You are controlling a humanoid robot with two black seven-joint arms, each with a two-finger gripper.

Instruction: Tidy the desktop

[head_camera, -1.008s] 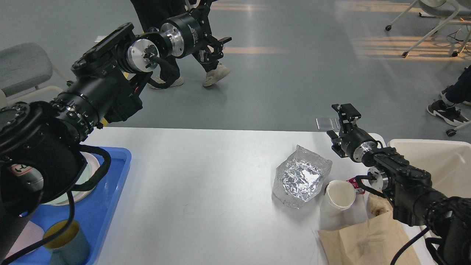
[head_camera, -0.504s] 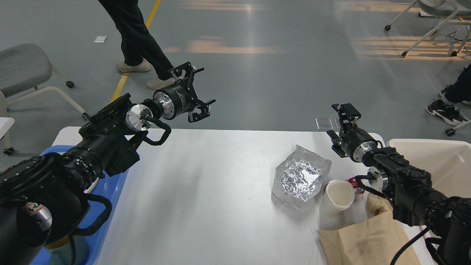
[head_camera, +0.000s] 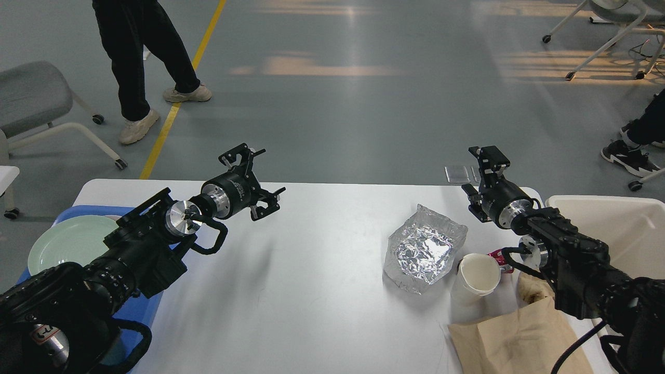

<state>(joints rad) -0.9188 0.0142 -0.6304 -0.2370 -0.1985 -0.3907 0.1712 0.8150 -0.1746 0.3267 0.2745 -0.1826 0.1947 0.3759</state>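
Both arms hanging out over the desktop [head_camera: 291,291], nothing grabbed.

Head view: left gripper [head_camera: 255,183] is hovering spread near the far-left corner; right gripper [head_camera: 480,179], fingers apart, is sitting by the far-right corner, crumpled foil [head_camera: 423,249] and paper cup [head_camera: 477,278] lying nearby.

The setting looks like a robotics lab or test hall inside a large open indoor space. The floor [head_camera: 363,104] is smooth grey and glossy, with a yellow line [head_camera: 179,98] painted across it, as in a workshop or industrial hall. Wheeled office chairs stand about: a grey padded one [head_camera: 31,98] at the left and a white-framed one [head_camera: 608,31] at the far right. A person in dark trousers and pale trainers [head_camera: 135,57] walks past beyond the white counter [head_camera: 311,291], and another's black shoe [head_camera: 626,156] shows at the right edge. Sunlight falls in warm patches on the floor.
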